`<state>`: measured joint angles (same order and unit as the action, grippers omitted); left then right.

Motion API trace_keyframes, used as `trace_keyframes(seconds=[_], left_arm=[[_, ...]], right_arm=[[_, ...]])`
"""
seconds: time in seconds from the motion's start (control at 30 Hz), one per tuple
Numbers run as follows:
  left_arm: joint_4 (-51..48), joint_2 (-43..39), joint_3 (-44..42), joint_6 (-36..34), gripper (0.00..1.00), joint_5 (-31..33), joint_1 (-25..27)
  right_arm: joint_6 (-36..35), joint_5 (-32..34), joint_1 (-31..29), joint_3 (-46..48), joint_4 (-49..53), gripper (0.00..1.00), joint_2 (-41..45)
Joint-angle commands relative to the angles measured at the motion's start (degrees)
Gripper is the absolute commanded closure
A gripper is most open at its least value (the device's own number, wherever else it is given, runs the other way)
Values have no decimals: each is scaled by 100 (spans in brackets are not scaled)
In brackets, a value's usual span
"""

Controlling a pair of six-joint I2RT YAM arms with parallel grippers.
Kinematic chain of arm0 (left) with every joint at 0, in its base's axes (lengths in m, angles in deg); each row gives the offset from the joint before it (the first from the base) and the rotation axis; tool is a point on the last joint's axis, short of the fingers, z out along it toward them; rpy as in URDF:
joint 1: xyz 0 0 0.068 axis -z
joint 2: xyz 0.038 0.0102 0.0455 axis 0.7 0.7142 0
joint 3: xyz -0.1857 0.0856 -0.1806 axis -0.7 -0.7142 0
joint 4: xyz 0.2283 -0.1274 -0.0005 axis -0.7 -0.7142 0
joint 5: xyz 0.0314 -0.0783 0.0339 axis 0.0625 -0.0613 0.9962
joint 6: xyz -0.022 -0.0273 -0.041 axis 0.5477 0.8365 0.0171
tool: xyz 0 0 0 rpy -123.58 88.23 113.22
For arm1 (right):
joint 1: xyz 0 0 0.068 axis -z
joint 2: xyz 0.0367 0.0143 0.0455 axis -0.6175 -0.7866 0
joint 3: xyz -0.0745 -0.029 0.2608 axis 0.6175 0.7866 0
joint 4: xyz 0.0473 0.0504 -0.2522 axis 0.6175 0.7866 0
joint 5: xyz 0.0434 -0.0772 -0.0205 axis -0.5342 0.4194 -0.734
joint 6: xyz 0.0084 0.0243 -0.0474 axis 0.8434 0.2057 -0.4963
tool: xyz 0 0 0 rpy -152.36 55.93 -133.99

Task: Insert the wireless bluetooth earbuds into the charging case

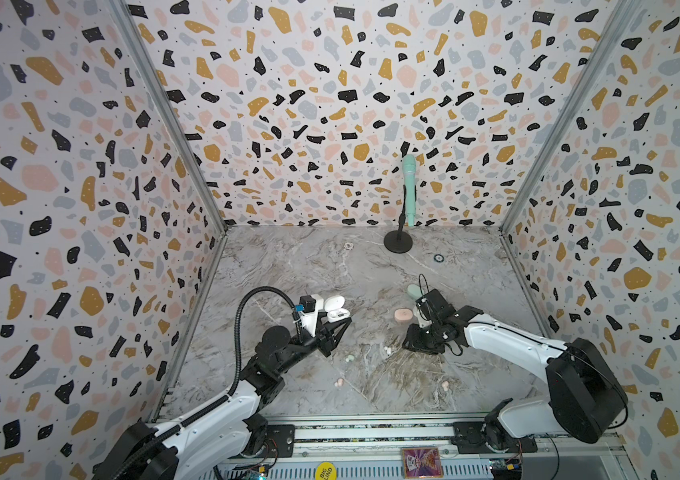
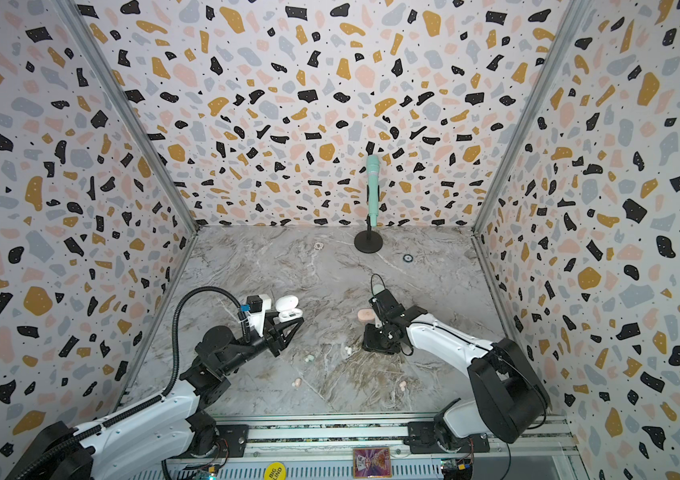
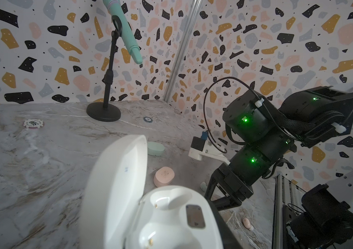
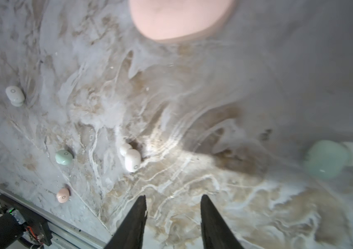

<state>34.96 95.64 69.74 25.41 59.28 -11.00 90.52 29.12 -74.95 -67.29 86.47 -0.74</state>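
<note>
My left gripper [image 1: 340,321] [image 2: 290,319] is shut on a white charging case [image 1: 336,308] [image 3: 171,220] and holds it above the table. The case's lid [image 3: 117,189] stands open and both sockets are empty. My right gripper [image 4: 173,196] [image 1: 408,343] is open, low over the table, with nothing between its fingers. A white earbud [image 4: 131,160] [image 1: 388,350] lies just ahead of it. Other earbuds lie loose on the table: a mint one [image 4: 63,157] [image 1: 348,358], a pale one [image 4: 15,96], pink ones [image 4: 63,195] [image 1: 445,385], and a blurred mint one [image 4: 326,159].
A shut pink case [image 1: 403,314] [image 3: 164,177] and a shut mint case [image 1: 414,291] [image 3: 156,148] lie near the right arm. A mint microphone [image 1: 408,187] on a black stand [image 1: 398,242] is at the back. Two poker chips [image 1: 348,246] [image 1: 438,258] lie near it.
</note>
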Motion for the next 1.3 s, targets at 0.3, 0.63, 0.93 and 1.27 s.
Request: trace_keyframes(seconds=[0.3,0.63,0.93,1.27], left_arm=[[330,-100,-16,46,86,-68,-30],[312,-116,-21,47,86,-39,-34],[308,-121,-30,46,86,-22,-37],[310,-123,-32,55,86,-23,-38]], right_arm=[[-311,1550,-1311,-812,413,49,-1002],[-473,2368,-1605,-1057,665,48,-1514],[-647,2763,-1567,-1065,940,47,-1446],[-714,2867,-1454,-1065,923,46,-1446]])
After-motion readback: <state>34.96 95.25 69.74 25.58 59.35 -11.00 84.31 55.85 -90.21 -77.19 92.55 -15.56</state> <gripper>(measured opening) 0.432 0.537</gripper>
